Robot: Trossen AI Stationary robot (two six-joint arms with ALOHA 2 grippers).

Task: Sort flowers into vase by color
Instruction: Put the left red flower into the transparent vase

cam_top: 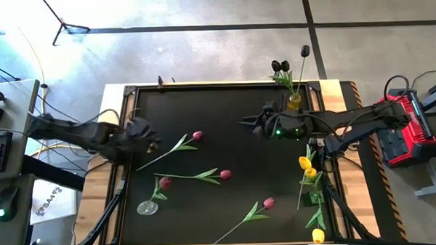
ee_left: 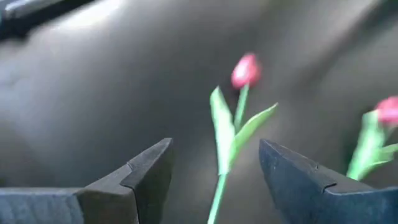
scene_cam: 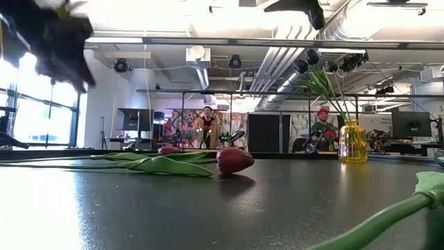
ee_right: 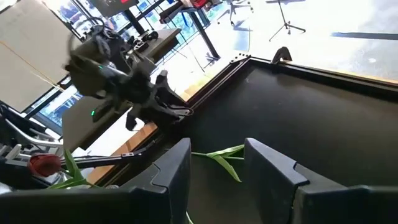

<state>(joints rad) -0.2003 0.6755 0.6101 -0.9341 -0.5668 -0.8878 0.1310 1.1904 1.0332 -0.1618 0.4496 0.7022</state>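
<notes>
Several pink tulips lie flat on the black table; the one nearest my left gripper (cam_top: 155, 143) has its head (cam_top: 197, 136) toward the far right. Its stem (ee_left: 219, 186) shows beyond the open fingers in the left wrist view, untouched. Another pink tulip (cam_top: 225, 174) lies mid-table, and a third (cam_top: 268, 203) nearer the front. A fourth (cam_top: 165, 182) runs with its stem into a clear glass vase (cam_top: 147, 208). Dark tulips (cam_top: 278, 66) stand in a yellow vase (cam_top: 295, 100) at the far right. My right gripper (cam_top: 243, 122) hovers open over the table's middle, holding nothing.
Yellow tulips (cam_top: 307, 168) with green leaves are gathered along the table's right edge, with another (cam_top: 318, 235) at the near right corner. A raised frame (cam_top: 202, 85) rims the table. The black surface between the two grippers holds a pink tulip. People show in the room beyond the far edge.
</notes>
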